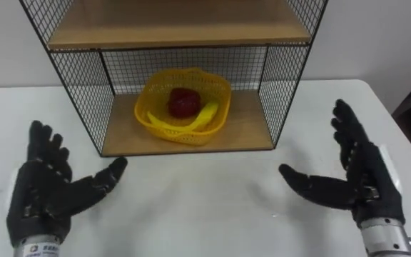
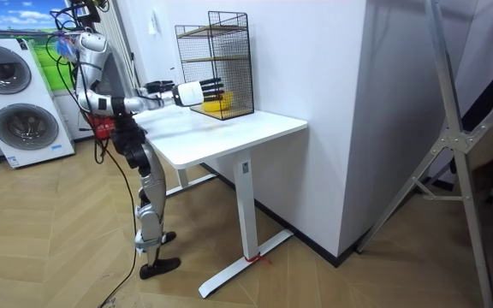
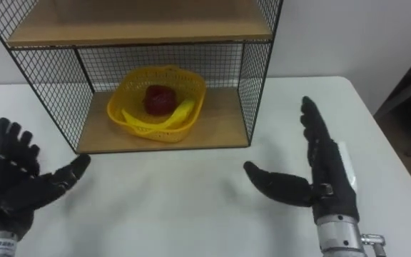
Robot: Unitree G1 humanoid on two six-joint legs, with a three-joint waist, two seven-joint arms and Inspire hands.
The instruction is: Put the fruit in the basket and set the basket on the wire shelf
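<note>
Basket: one, a yellow basket (image 1: 180,133) on the lower board of the wire shelf (image 1: 252,121).
Fruit: two, a red fruit (image 1: 183,102) and a banana (image 1: 204,114), both in the basket.
Hands: two, the left hand (image 1: 45,193) and right hand (image 1: 366,178) before the shelf, fingers spread, holding nothing.
Table: one white table (image 1: 205,200) under the shelf.
In the way: mesh at the shelf's sides and back; the front is open.

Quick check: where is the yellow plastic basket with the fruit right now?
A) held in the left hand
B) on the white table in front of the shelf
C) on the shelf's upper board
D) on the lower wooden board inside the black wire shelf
D: the yellow plastic basket, holding a red fruit and a yellow banana, sits on the lower wooden board of the black wire shelf. The left hand and right hand hover open above the white table, holding nothing.
</note>
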